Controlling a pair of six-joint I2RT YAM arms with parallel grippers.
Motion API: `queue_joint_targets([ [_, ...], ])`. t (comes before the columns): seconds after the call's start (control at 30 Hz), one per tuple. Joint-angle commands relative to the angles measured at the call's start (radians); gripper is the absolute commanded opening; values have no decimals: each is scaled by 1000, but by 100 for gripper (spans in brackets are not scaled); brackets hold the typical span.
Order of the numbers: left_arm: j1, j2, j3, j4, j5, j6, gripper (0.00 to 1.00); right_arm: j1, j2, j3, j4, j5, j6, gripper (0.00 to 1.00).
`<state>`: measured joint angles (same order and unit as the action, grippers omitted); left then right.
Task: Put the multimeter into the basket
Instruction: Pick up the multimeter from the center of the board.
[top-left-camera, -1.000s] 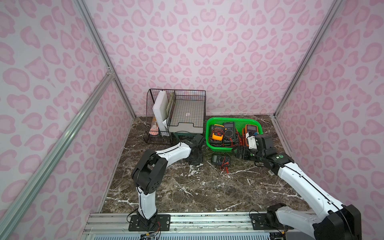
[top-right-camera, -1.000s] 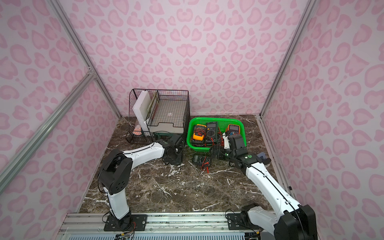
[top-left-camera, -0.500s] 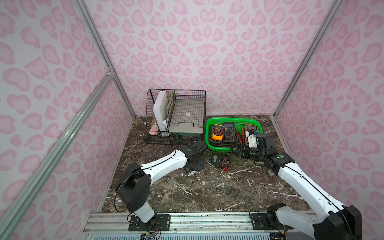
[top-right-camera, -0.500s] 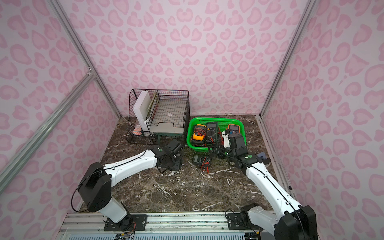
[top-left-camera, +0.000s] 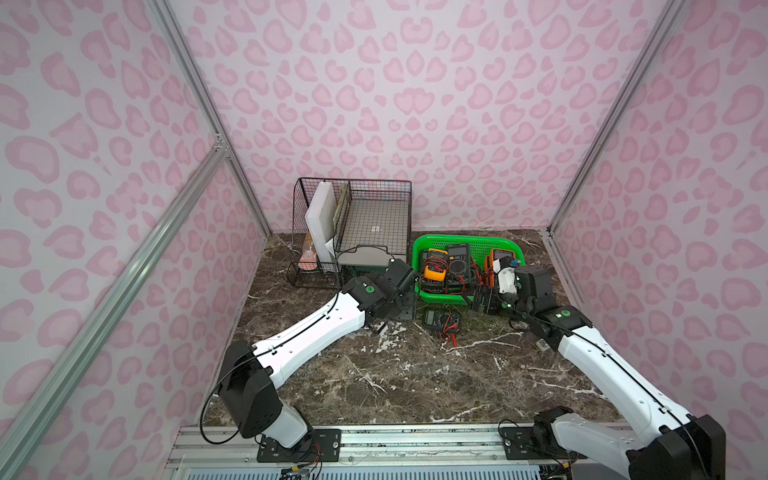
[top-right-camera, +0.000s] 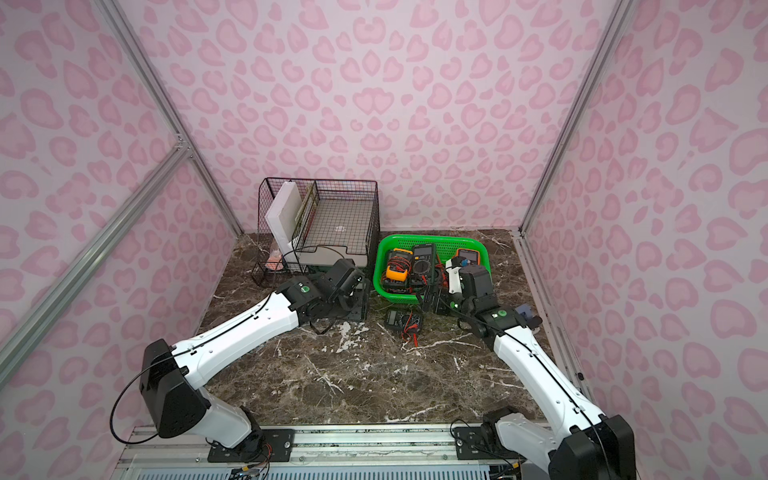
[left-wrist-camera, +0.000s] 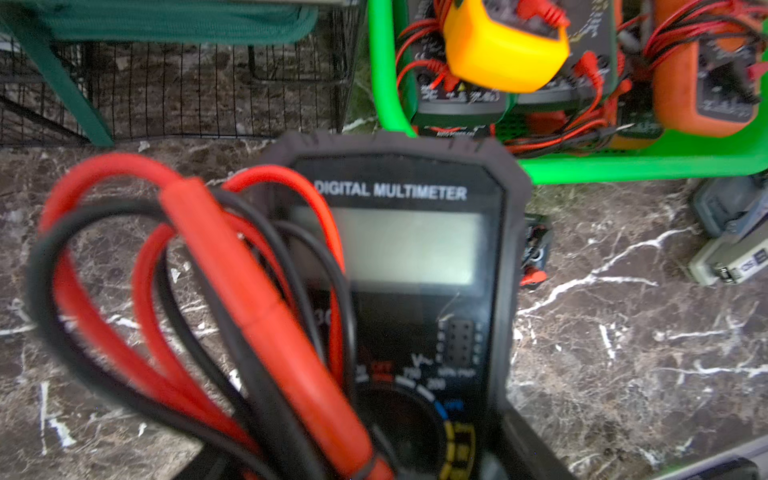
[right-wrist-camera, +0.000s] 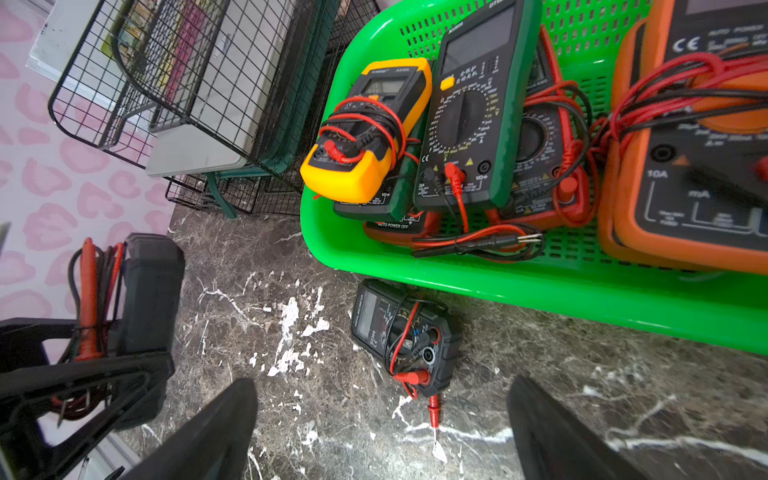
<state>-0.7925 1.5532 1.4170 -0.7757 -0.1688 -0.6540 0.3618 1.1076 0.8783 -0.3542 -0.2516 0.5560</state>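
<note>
pale walls printed with pink leopard spots (top-left-camera: 415, 104) enclose three sides, joined by silver aluminium corner posts (top-left-camera: 203, 104). the dark brown marble worktop with white veins (top-left-camera: 395, 374) meets a ribbed aluminium rail (top-left-camera: 415, 440) in front.

We worked in a robotics lab cell: pink-patterned panel walls (top-left-camera: 395, 104), aluminium framing (top-left-camera: 193, 83), a marble-look tabletop (top-left-camera: 374, 374) and a base rail (top-left-camera: 415, 440).

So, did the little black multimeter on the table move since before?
No. The little black multimeter stays put, just in front of the green basket, by its near rim.
</note>
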Motion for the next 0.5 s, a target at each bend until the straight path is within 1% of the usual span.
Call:
queue_joint_targets([
  [0.0, -1, 15, 59, -4, 19, 18, 0, -11, -6, 7, 14, -21, 8, 99],
  [0.1, -2, 43, 113, 8, 32, 36, 0, -32, -12, 4, 23, -33, 17, 99],
  [0.33, -1, 126, 215, 83, 104, 106, 0, -102, -26, 0, 47, -79, 42, 99],
  [0.47, -1, 175, 276, 106, 128, 121, 0, -141, -35, -4, 49, -96, 44, 99],
])
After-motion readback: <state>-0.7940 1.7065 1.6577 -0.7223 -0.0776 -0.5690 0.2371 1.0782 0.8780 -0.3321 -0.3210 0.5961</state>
